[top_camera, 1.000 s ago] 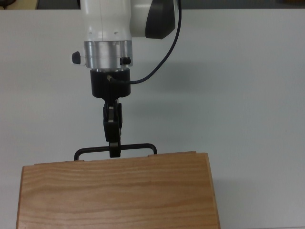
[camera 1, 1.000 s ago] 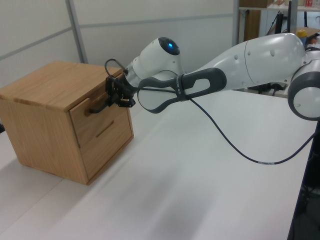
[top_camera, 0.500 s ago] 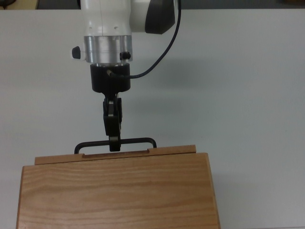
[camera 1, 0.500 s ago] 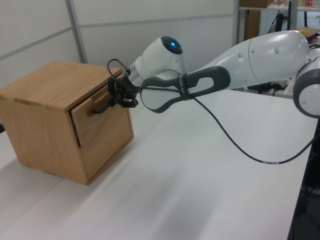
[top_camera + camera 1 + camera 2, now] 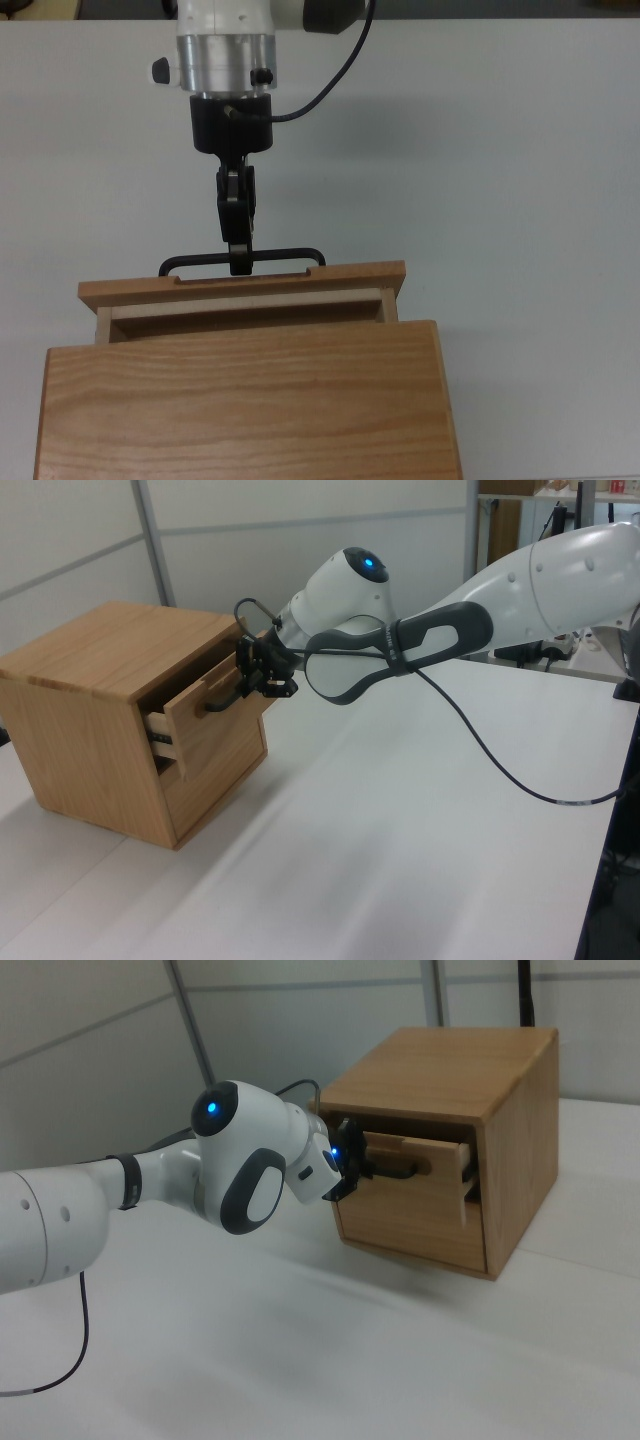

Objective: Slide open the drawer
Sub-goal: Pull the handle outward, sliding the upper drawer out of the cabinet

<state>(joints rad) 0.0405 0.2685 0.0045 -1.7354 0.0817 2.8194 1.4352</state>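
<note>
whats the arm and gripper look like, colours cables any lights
The arm is glossy white with rounded links and dark grey joint sections. A blue light glows on its rounded wrist housing. A silver metal ring leads to a black round mount and a slim black gripper. A thin black cable hangs in a loop from arm to wrist.

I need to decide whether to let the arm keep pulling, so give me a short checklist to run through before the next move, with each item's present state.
1. Gripper closed on the handle: ok, it clamps the black bar near its middle.
2. Drawer sliding out: ok, partly open, front panel clear of the cabinet.
3. Drawer running straight: ok, its front looks parallel to the cabinet edge in the top view.
4. Table ahead of the drawer free: ok.
5. Cable clear of the drawer: ok.
6. Remaining rail travel: cannot tell.
</note>
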